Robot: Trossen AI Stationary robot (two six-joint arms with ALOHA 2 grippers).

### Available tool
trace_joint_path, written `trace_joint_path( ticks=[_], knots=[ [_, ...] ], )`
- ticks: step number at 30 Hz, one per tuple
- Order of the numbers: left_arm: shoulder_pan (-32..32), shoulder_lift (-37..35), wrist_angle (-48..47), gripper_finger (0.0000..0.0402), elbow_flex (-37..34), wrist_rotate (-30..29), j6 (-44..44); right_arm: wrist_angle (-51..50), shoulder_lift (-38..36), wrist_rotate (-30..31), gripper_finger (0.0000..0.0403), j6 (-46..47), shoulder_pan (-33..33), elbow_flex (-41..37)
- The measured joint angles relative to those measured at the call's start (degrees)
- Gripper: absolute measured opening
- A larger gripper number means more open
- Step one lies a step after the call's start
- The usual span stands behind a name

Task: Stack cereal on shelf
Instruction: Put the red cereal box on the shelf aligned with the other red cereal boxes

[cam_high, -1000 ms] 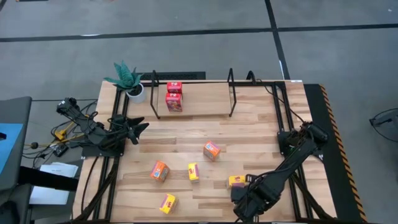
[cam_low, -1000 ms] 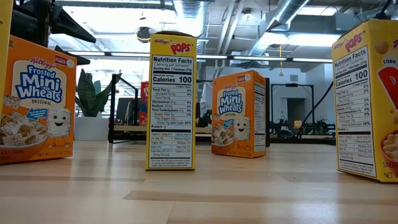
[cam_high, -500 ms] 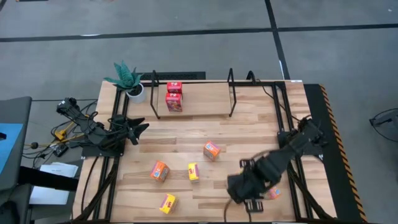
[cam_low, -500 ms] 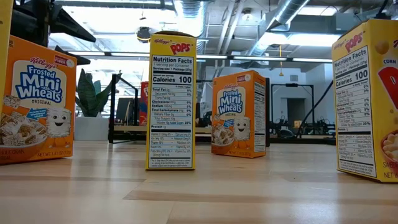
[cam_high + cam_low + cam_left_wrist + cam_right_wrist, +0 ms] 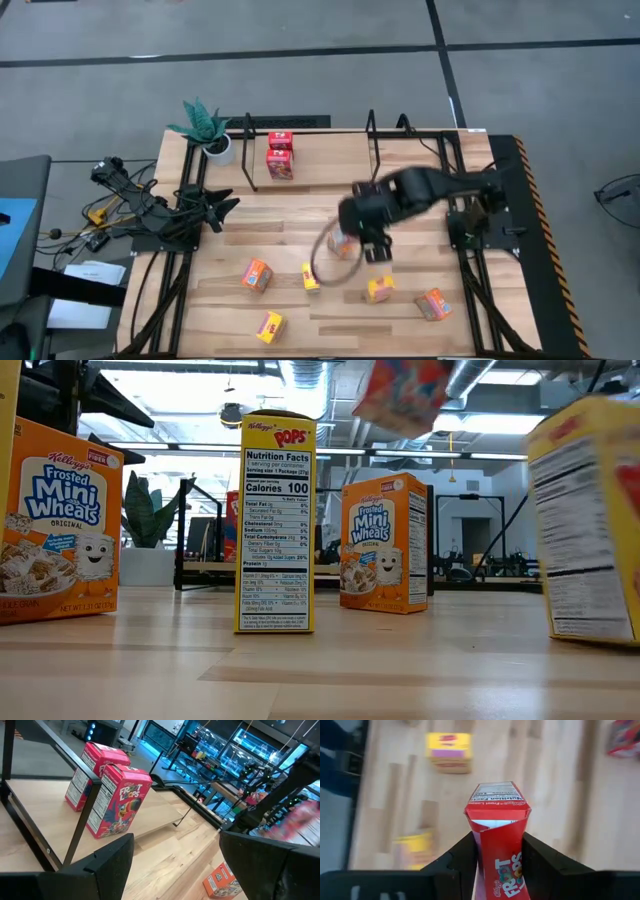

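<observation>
While the left pincer [image 5: 222,205] waits wide and empty at the table's [image 5: 420,190] left edge, just below the plant [image 5: 205,128], the work sits with the right arm. Going left to right in the high view: the shelf [image 5: 310,160] stands along the far side of the table, with two red boxes [image 5: 279,156] upright against its left end loop and the rest of its base bare. Nearer the front, loose boxes lie scattered: an orange one [image 5: 258,275], a yellow one [image 5: 269,326], a second yellow [image 5: 311,277], a third yellow [image 5: 380,290] and another orange [image 5: 433,304] farthest right.

Over the middle of the table hangs the right pincer [image 5: 501,865], clamped on the third red box [image 5: 499,827]; the wrist view shows the carton gripped on its two broad faces, its long axis running straight out ahead of the fingers [image 5: 462,857], well clear of the wood.

The coming move seems to turn on one relation: the shelf's free space lies beyond and slightly left of the carried box, just right of the two red boxes. The right arm is plainly the nearer. My guess is that the box must be brought upright and set beside the shelved pair, without clipping the right end loop [image 5: 373,150].
</observation>
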Motion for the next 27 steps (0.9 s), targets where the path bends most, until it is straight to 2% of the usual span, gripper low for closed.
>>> trace_joint_path(
  ticks=[6, 13, 18, 21, 25, 27],
  knots=[
    [-0.01, 0.02, 0.00, 0.0286, 0.00, -0.53, -0.39, 5.57, 0.01, 3.33, 0.0149, -15.77, -11.11, 0.07],
    [0.00, 0.01, 0.01, 0.0286, 0.00, -1.40, -2.68, 23.32, 0.02, 3.27, 0.0147, -29.39, -24.89, 0.07],
    [-0.01, 0.02, 0.02, 0.0286, 0.00, -2.94, -5.34, 36.09, 0.02, 2.75, 0.0154, -33.80, -33.66, 0.07],
    [-0.01, 0.02, 0.04, 0.0286, 0.00, -3.41, -7.21, 43.81, 1.67, -0.01, 0.0154, -34.43, -37.32, 0.31],
    [0.00, 0.01, 0.04, 0.0286, 0.00, -4.18, -9.24, 48.38, 4.55, -5.96, 0.0147, -33.34, -40.80, 0.20],
    [-0.01, -0.01, 0.09, 0.0286, 0.00, -5.08, -10.81, 47.44, 6.06, -7.80, 0.0144, -33.36, -42.32, 0.16]
  ],
)
